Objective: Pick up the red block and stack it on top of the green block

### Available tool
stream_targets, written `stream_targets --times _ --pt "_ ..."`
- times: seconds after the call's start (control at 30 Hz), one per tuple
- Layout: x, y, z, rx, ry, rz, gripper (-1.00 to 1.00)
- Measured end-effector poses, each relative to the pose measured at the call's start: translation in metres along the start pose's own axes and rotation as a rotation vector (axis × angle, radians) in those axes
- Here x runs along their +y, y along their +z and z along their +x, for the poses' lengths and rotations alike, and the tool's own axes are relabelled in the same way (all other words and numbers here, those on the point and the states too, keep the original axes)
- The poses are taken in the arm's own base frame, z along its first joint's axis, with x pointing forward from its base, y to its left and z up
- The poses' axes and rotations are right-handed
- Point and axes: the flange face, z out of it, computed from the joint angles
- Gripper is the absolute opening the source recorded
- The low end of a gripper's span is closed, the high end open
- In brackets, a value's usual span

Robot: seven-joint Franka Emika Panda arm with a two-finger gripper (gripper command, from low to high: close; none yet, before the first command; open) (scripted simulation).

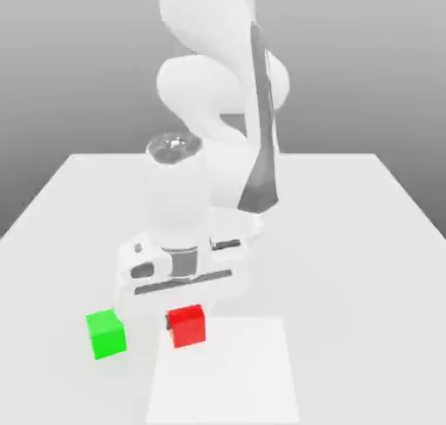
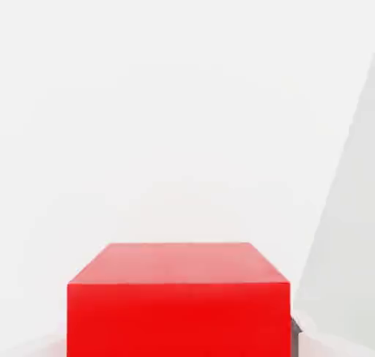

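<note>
- White tabletop [image 1: 348, 240] fills the lower part of the exterior view, with a plain grey backdrop behind it and a brighter white patch [image 1: 226, 371] on the near edge.
- On that table sit two small cubes: the green block [image 1: 106, 333] toward the exterior view's left, and the red block [image 1: 186, 326] just to its right, apart from it with a bare gap between them.
- The red block rests at the far left corner of the brighter patch, flat on the surface.
- The white arm [image 1: 218, 92] bends down from above, and its hand [image 1: 179, 266] hangs low directly over and behind the red block.
- The gripper [image 1: 185, 314] is down at the red block; its fingers are hidden by the hand and the cube in the exterior view.
- In the hand view the red block [image 2: 179, 304] sits close and centred, with a dark sliver of finger [image 2: 294, 333] pressed against one side, so the claw reads as pinched on the red block.
- The green block stands untouched, with nothing on top of it.
</note>
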Motion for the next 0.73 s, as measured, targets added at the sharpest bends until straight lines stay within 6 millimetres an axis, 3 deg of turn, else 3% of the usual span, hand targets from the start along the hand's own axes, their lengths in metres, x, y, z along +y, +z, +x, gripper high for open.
stream_targets --times 0.13,0.37,0.47,0.6,0.63,0.73 --pt "0.006 -0.027 0.000 -0.004 0.028 0.000 -1.00" --pt "0.107 -0.061 0.046 -0.004 0.556 0.000 -1.00" --pt "0.115 -0.046 0.051 -0.003 0.603 0.004 -1.00" --pt "0.115 -0.012 0.051 -0.003 0.607 0.002 -1.00" --pt "0.116 -0.004 0.050 -0.003 0.609 0.001 1.00" --pt "0.116 -0.004 0.050 -0.004 0.609 0.001 1.00"
